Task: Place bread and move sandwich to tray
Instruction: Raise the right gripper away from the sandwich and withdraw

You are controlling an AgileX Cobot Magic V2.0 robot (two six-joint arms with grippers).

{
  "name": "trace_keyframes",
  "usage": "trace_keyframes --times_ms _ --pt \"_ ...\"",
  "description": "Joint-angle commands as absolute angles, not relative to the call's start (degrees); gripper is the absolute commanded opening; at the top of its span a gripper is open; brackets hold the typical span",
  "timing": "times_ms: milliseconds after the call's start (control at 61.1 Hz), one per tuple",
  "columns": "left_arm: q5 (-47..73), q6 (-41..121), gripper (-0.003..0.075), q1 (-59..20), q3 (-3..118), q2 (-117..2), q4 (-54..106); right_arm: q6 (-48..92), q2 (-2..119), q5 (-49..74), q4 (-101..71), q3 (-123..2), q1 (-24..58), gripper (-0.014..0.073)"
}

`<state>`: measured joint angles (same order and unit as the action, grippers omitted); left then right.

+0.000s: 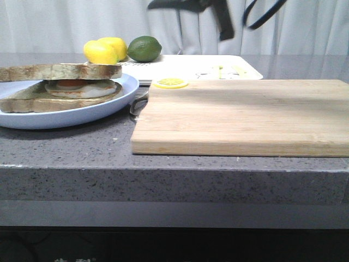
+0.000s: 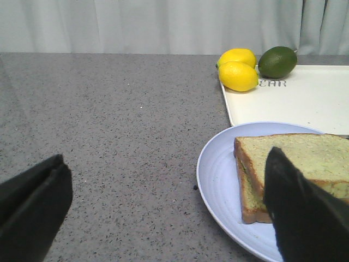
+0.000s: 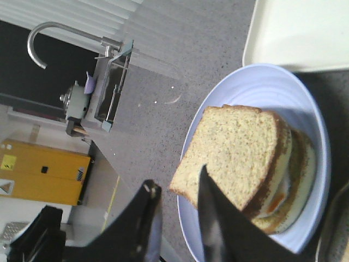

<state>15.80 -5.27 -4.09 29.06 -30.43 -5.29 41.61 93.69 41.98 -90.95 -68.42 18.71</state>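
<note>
I see the bread [image 3: 234,147] capping the sandwich [image 1: 71,86] on the blue plate [image 1: 117,101]; tray [image 2: 305,101] move remains; left claw [image 2: 163,207] wide, right claw [image 3: 177,218] narrow, empty

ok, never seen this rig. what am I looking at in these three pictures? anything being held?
A robot with two arms, each ending in a two-finger gripper. One picture looks forward over the grey speckled counter; the other two come from wrist cameras, so the black shapes at their bottom are fingers. On the counter: a round pale blue plate carrying a toast-and-fried-egg sandwich, a light wooden cutting board, and a white rectangular tray with two yellow lemons and a green lime at its far corner. The left gripper is wide open, the right gripper slightly open; neither holds anything.
</note>
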Motion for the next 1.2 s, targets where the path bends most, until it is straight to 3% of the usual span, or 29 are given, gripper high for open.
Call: trace_keyframes --times_ms 0,66,197,393,508,770,1179 --pt "11.19 -5.78 0.0692 -4.54 31.11 -30.92 -5.42 42.09 87.73 46.98 -85.21 -69.89 16.29 0.0036" --pt "11.19 -5.78 0.0692 -4.54 31.11 -30.92 -5.42 40.18 85.47 47.73 -77.40 -69.89 14.75 -0.0073" --pt "11.19 -5.78 0.0692 -4.54 31.11 -30.92 -5.42 32.71 80.92 47.72 -56.34 -70.87 12.77 -0.0060" --pt "11.19 -5.78 0.0692 -4.54 31.11 -30.92 -5.42 4.77 74.97 49.74 -12.19 -73.29 11.93 -0.0060" --pt "11.19 -5.78 0.0692 -4.54 31.11 -30.92 -5.42 -5.03 72.93 53.10 1.39 -73.29 10.43 -0.0060" --pt "11.19 -5.78 0.0692 -4.54 31.11 -30.92 -5.42 -7.29 66.12 51.85 2.48 -67.35 4.07 -0.0060" --pt "11.19 -5.78 0.0692 -4.54 31.11 -30.92 -5.42 -7.30 35.43 17.55 0.00 -32.65 4.19 -0.0060"
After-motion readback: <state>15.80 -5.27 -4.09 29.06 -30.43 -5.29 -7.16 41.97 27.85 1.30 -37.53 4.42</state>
